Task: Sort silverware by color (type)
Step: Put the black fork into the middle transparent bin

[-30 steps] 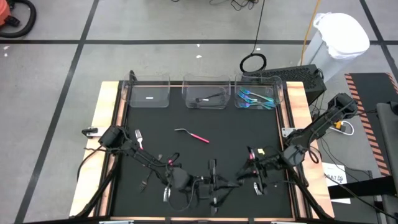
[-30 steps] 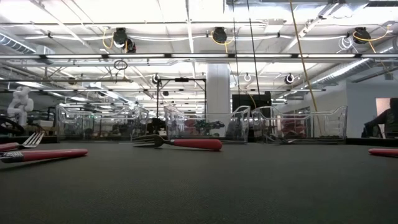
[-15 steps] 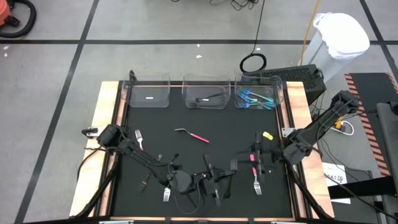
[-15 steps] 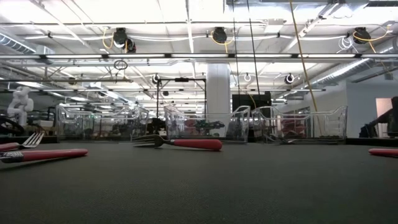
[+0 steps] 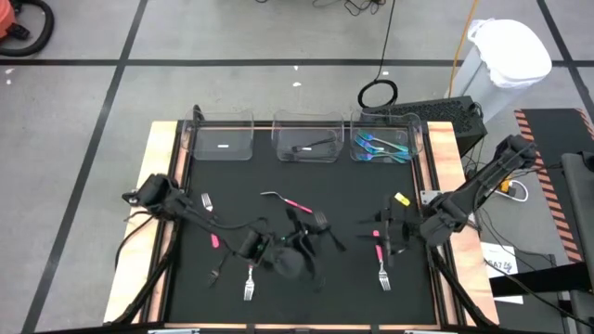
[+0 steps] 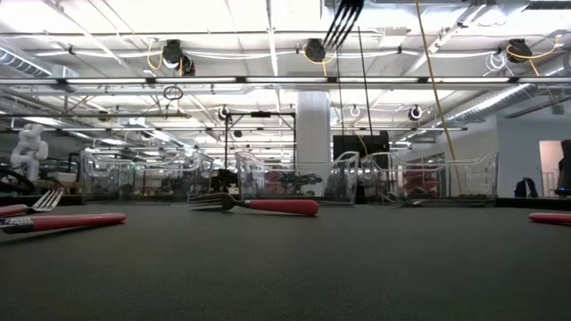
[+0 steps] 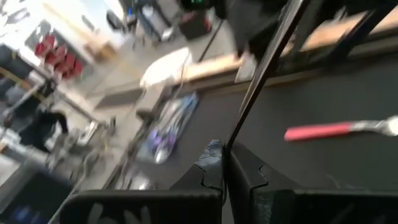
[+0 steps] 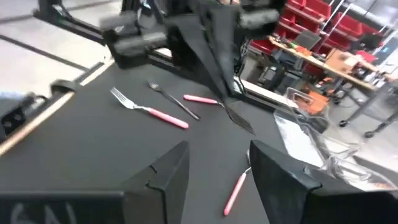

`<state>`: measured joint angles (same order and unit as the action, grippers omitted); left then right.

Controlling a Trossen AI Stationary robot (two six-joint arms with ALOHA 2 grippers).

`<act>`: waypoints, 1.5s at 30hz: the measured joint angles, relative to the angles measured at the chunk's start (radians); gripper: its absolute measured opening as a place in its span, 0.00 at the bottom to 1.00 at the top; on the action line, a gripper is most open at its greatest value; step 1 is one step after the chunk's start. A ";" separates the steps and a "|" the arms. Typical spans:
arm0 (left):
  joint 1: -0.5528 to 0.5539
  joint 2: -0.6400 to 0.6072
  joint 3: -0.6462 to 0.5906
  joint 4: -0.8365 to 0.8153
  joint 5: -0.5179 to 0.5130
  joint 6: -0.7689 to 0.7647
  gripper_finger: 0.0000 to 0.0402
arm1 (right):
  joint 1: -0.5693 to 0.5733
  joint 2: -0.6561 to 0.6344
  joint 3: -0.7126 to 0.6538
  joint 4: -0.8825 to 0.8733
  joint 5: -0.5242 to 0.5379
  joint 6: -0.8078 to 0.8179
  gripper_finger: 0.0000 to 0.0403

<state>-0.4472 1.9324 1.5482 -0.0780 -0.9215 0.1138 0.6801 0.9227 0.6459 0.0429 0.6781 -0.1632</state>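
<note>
In the high view, the left gripper (image 5: 311, 227) has come up from the near edge of the tabletop (image 5: 353, 199) toward the middle, while the right gripper (image 5: 382, 230) has drawn back to its own side. The middle bin (image 5: 308, 147) with black pieces looks like the next goal. A white label (image 5: 223, 146) lies in the left bin (image 5: 223, 141), but its writing is too small to read. In the low view, the tines of a black fork (image 6: 343, 18) now hang in from above, and a pink fork (image 6: 259, 205) lies flat as before. In the left wrist view, the jaws are clenched on the thin handle of the black fork (image 7: 267, 68). In the right wrist view, the right jaws stand released and empty, so probably this arm let go of the fork.
</note>
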 joint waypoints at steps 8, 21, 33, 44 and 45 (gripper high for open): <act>0.077 0.000 0.000 -0.311 0.060 -0.225 0.00 | 0.000 0.177 0.117 -0.066 0.176 -0.070 0.41; 0.112 0.036 0.000 -0.469 0.237 -0.255 0.00 | 0.000 0.378 0.270 -0.199 0.264 -0.058 0.41; 0.133 0.053 0.000 -0.477 0.232 -0.266 0.00 | -0.007 0.451 0.315 -0.208 0.262 -0.057 0.35; 0.133 0.056 0.000 -0.480 0.236 -0.262 0.00 | -0.064 0.450 0.315 -0.244 0.132 0.010 0.18; 0.133 0.056 0.000 -0.478 0.236 -0.263 0.00 | -0.068 0.450 0.315 -0.251 0.131 0.013 0.17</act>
<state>-0.3144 1.9884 1.5482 -0.5557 -0.6859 -0.1490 0.6118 1.3725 0.9611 -0.2078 0.8090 -0.1501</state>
